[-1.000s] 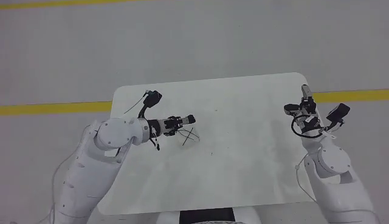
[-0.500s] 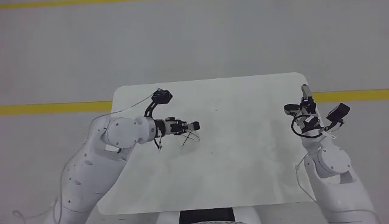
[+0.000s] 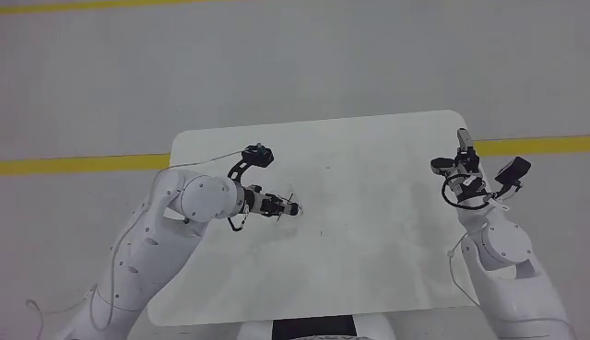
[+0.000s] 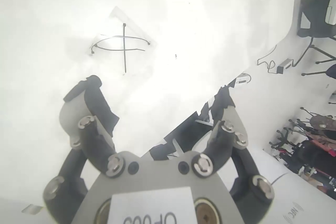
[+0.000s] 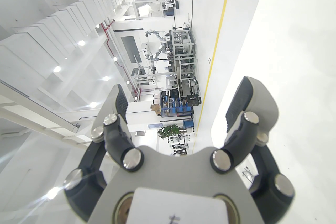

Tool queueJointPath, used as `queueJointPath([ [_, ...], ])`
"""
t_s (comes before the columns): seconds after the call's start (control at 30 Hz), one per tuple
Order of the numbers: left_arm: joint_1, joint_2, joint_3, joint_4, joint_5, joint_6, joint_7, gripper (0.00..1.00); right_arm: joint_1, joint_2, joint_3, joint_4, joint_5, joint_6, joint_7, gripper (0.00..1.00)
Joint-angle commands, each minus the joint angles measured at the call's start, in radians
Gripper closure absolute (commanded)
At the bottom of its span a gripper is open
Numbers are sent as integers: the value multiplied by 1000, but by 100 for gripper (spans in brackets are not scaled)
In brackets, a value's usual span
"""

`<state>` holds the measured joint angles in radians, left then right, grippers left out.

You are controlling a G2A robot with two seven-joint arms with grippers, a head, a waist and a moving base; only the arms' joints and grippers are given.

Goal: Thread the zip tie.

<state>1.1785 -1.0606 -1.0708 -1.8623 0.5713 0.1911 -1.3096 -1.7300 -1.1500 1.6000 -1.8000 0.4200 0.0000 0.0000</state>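
Observation:
Black zip ties [image 4: 123, 45] lie loose in a small pile on the white table [image 3: 369, 248], one straight tie crossing two curved ones. In the left wrist view my left gripper [image 4: 157, 96] is open with nothing between its fingers, a short way back from the pile. From above, the left gripper [image 3: 289, 208] hangs right over the ties and hides most of them. My right gripper [image 3: 461, 143] is at the table's right edge, far from the ties. In its wrist view the right gripper [image 5: 183, 100] is open and holds nothing, facing out into the room.
A yellow floor line [image 3: 83, 164] runs past the table's two sides. The left arm's dark wrist camera [image 3: 257, 154] sticks up above the table's far left part. Black chairs [image 4: 315, 12] stand on the floor beyond the table edge.
The left arm has swung in over the table and turned its wrist, carrying its gripper over the zip ties. The right arm has not moved.

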Motion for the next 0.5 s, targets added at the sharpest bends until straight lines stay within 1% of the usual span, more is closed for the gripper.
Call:
queueJointPath([
  [0.0, -15, 2, 32, -12, 64, -48, -23, 0, 0, 0, 0, 0, 0, 0, 0, 0],
  [0.03, -30, 2, 52, -3, 94, -59, -43, 0, 0, 0, 0, 0, 0, 0, 0, 0],
  [0.07, -50, 0, 71, 6, 118, -63, -65, 0, 0, 0, 0, 0, 0, 0, 0, 0],
  [0.1, -74, -2, 100, 24, 151, -64, -80, 0, 0, 0, 0, 0, 0, 0, 0, 0],
  [0.17, -111, -4, 158, 64, 172, -69, -80, 0, 0, 0, 0, 0, 0, 0, 0, 0],
  [0.2, -139, -6, 192, 89, 171, -69, -80, 0, 0, 0, 0, 0, 0, 0, 0, 0],
  [0.27, -181, -6, 254, 150, 177, -42, -80, 0, 0, 0, 0, 0, 0, 0, 0, 0],
  [0.3, -209, -7, 281, 160, 187, -26, -80, 0, 0, 0, 0, 0, 0, 0, 0, 0],
  [0.33, -226, -8, 290, 154, 195, -11, -80, 0, 0, 0, 0, 0, 0, 0, 0, 0],
  [0.47, -226, -8, 290, 154, 195, -11, -80, 0, 0, 0, 0, 0, 0, 0, 0, 0],
])
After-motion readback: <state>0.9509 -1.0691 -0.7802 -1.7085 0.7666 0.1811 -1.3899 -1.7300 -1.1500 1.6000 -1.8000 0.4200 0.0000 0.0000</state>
